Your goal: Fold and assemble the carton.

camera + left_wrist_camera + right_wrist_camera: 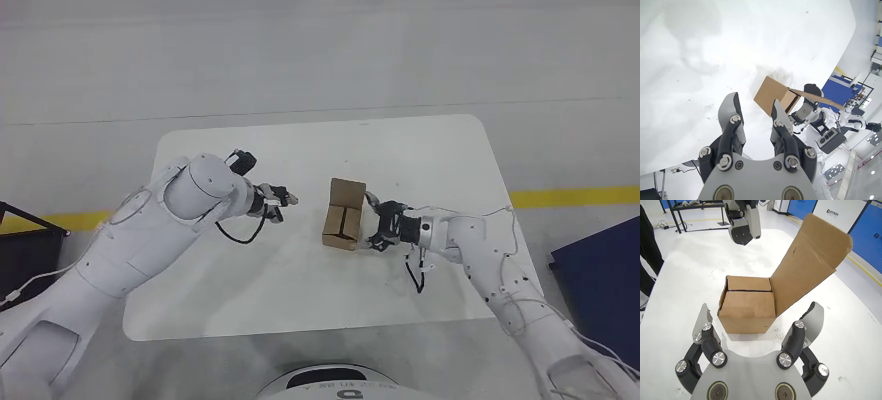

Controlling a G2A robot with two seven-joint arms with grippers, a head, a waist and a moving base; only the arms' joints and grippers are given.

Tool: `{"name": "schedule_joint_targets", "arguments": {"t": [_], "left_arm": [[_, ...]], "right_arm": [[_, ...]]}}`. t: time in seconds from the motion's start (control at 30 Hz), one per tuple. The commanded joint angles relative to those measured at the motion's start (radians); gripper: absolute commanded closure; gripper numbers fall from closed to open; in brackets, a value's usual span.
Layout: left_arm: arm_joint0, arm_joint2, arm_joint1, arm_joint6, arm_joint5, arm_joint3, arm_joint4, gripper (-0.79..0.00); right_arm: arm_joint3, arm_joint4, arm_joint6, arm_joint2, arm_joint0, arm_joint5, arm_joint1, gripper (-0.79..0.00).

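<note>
Top view: the carton (345, 212) sat mid-table (420, 160), with the left gripper (280, 196) near one side and the right gripper (378, 228) just beside the other. Left wrist view: the left gripper stood spread and empty. Right wrist view: the right gripper gaped wide, holding nothing, and one tall flap (810, 262) stood raised.

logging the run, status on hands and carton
Left hand open, off the carton. Right hand open, close beside it. Two inner flaps folded in, lid flap standing up.
</note>
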Motion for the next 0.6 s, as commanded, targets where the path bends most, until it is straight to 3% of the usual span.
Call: {"name": "schedule_joint_targets", "arguments": {"t": [0.0, 0.2, 0.57], "left_arm": [[-0.029, 0.025, -0.022, -0.001, -0.015, 0.033, -0.018, -0.428], [-0.098, 0.097, -0.081, -0.013, -0.033, 0.13, -0.034, -0.533], [-0.138, 0.129, -0.139, -0.004, -0.038, 0.235, -0.076, -0.539]], "right_arm": [[0.001, -0.009, 0.003, -0.009, 0.001, 0.015, -0.002, -0.785], [0.003, -0.029, -0.018, -0.022, 0.004, 0.037, -0.002, -0.699], [0.013, -0.074, -0.06, -0.042, 0.032, -0.012, 0.003, -0.634]]}}
